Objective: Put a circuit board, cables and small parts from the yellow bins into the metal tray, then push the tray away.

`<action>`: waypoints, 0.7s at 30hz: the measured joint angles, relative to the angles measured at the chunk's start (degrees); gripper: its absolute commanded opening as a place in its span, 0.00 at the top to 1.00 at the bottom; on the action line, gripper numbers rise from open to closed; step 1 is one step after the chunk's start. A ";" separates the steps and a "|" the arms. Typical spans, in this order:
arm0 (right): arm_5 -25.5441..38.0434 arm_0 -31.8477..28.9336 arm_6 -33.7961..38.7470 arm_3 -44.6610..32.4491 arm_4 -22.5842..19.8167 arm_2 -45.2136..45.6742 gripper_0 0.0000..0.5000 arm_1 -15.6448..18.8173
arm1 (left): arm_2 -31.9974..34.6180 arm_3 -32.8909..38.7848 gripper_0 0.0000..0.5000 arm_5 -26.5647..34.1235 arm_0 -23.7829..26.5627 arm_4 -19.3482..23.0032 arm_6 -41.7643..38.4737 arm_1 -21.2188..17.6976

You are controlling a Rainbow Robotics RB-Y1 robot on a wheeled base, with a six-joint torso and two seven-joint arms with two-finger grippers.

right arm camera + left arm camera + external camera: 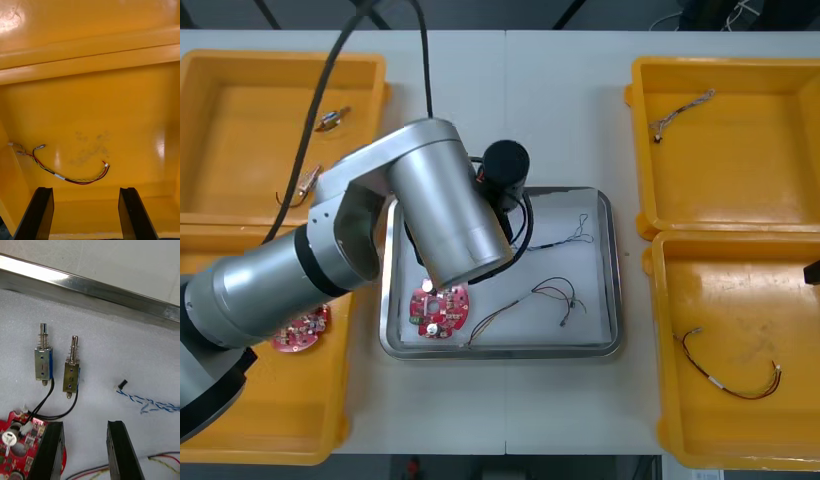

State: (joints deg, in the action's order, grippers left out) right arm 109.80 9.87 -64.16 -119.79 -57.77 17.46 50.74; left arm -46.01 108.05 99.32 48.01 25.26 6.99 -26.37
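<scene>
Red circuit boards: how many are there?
2 boards: one in the metal tray's near left corner, one in the near left yellow bin. The left arm may hide more.

Four yellow bins (260,130), one metal tray (612,285), two round red circuit boards (440,308), two small metal parts (43,363) inside the tray and four loose cables (80,181), two in the tray and one in each right-hand bin, are counted on the table (560,100).

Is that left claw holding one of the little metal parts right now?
No: the left gripper is open and empty, and both small metal parts lie on the metal tray, on its white lining beyond the fingers.
</scene>
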 measured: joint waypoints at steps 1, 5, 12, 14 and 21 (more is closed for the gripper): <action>0.00 -0.20 0.00 0.00 -0.04 0.00 0.00 0.00 | 0.97 1.05 0.30 0.46 0.20 1.71 0.00 -0.64; 0.00 -0.26 0.00 -0.11 -0.57 -0.04 0.00 0.01 | 4.49 4.43 0.28 1.63 1.34 8.14 0.00 -4.06; 0.00 1.02 -0.12 -2.36 -2.23 -2.19 0.00 0.02 | 11.04 8.45 0.20 4.63 3.61 20.42 0.32 -11.84; 0.00 2.07 -0.25 -3.69 -2.58 -3.95 0.00 0.04 | 13.18 9.51 0.17 5.32 3.68 23.79 1.08 -14.33; 0.00 7.68 -0.92 -8.79 -3.98 -12.31 0.00 0.06 | 17.94 12.87 0.07 5.85 3.53 34.48 11.24 -25.87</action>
State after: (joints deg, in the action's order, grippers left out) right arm 109.80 17.55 -65.08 -128.57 -61.75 5.14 50.80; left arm -28.07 120.92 105.17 51.54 59.75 18.22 -52.24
